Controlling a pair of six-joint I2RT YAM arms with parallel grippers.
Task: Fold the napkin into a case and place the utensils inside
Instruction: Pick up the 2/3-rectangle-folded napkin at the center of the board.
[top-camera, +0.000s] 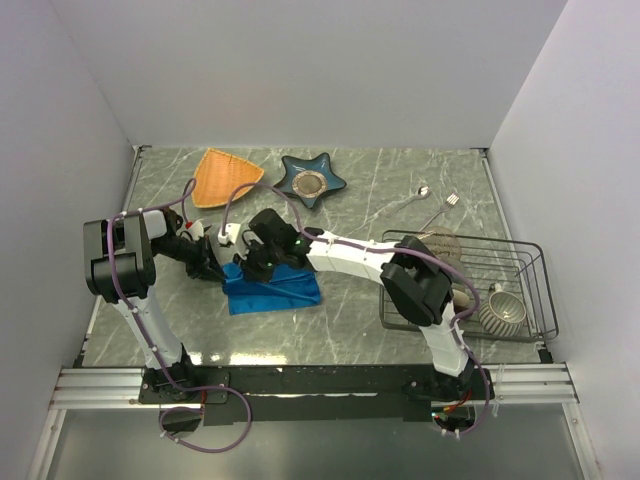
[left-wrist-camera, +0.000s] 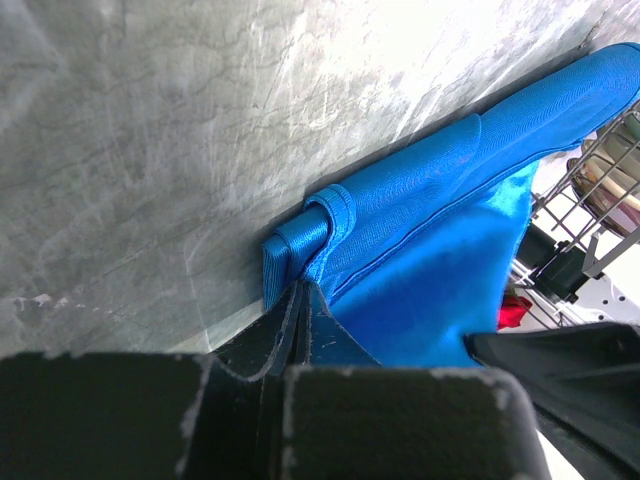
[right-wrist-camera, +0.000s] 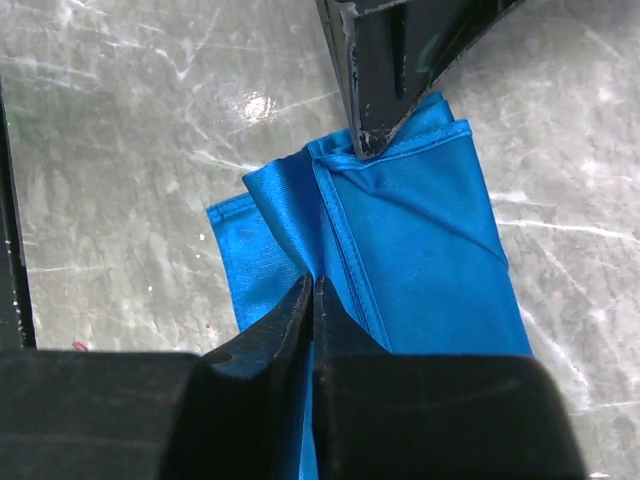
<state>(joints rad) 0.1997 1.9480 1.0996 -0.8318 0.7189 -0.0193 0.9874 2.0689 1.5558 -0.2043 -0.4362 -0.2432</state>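
Right wrist view, bottom of frame: right gripper (right-wrist-camera: 312, 292), black fingers pressed together. A raised ridge of the bright blue shiny cloth napkin (right-wrist-camera: 420, 250) runs into the tips. It reads as a pinch on that fold, though the contact itself is hidden. Top of the same frame: left gripper (right-wrist-camera: 365, 142), closed on the napkin's far hem. The left wrist view agrees, with the rolled blue hem caught between closed black fingers at lower centre.

The napkin is partly folded into a broad strip, not yet a narrow case. From overhead it lies centre-left on the grey marbled tabletop (top-camera: 370, 200), long axis roughly left to right and slightly tilted. Both grippers sit over its upper-left end, near each other. The rest of the cloth stretches away from them toward the lower right.

Judgement: the coming fold goes across the short axis. The two pinches are crowded together, so the fingers could foul each other.

The small silver metal spoon (top-camera: 421, 191) and small silver metal fork (top-camera: 447, 205) lie upper right, well apart from the napkin and nearer the right arm. The black wire rack (top-camera: 540, 290) holding bowls sits just below the fork, beside the likely path back to the cloth. The orange woven triangular dish (top-camera: 225, 176) and dark blue star-shaped dish (top-camera: 312, 181) lie above the napkin, out of the way.
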